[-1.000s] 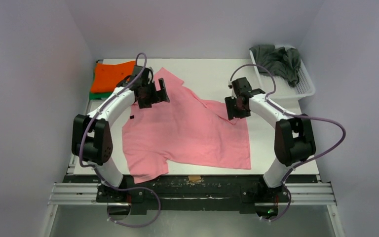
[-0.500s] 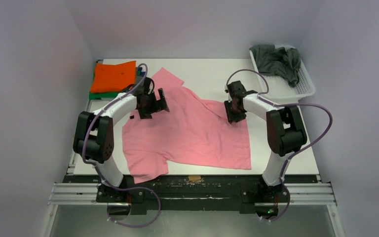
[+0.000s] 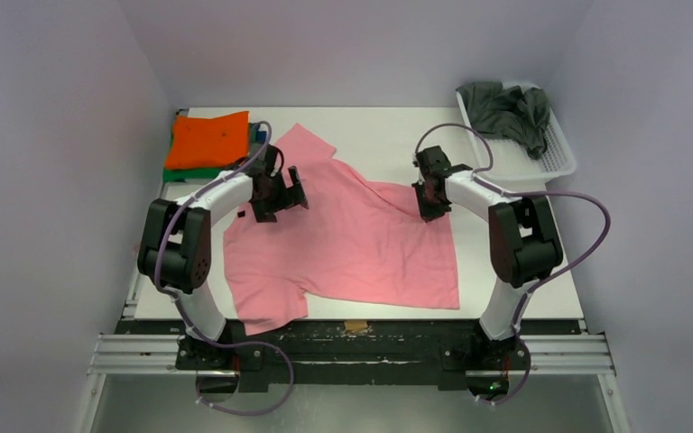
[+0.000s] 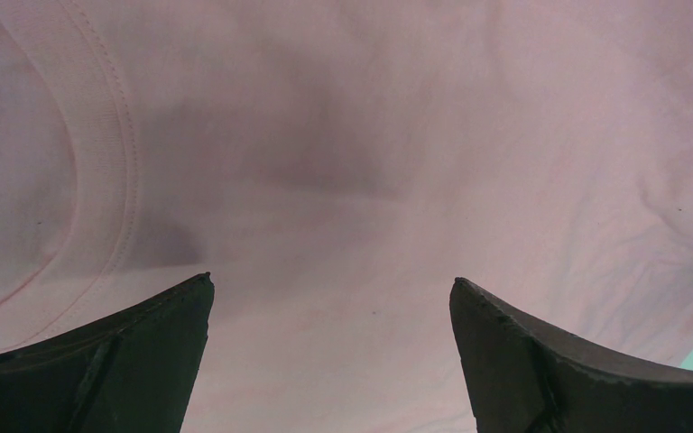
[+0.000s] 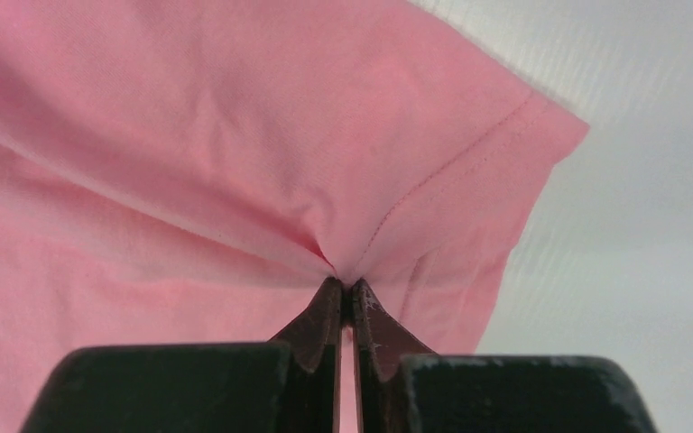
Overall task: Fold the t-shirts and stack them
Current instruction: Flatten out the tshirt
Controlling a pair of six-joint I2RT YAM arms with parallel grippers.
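Note:
A salmon pink t-shirt (image 3: 352, 239) lies spread on the white table. My left gripper (image 3: 281, 191) is open just above the shirt near its collar (image 4: 99, 162); the wrist view shows pink cloth between its wide-apart fingers (image 4: 144, 361). My right gripper (image 3: 430, 200) is shut on a pinch of the pink shirt (image 5: 235, 135) at its far right corner, by a stitched hem (image 5: 451, 171). A folded bright orange t-shirt (image 3: 206, 138) lies on a green one (image 3: 180, 175) at the far left. A dark grey t-shirt (image 3: 508, 110) lies crumpled in the basket.
A white slotted basket (image 3: 555, 161) stands at the far right corner. Grey walls close in the table on three sides. A small tan patch (image 3: 355, 326) sits at the front edge. The table (image 3: 379, 135) shows bare white behind the pink shirt.
The left gripper has come down and nearer over the shirt's collar area. The right gripper has come down and closed on the shirt's right corner.

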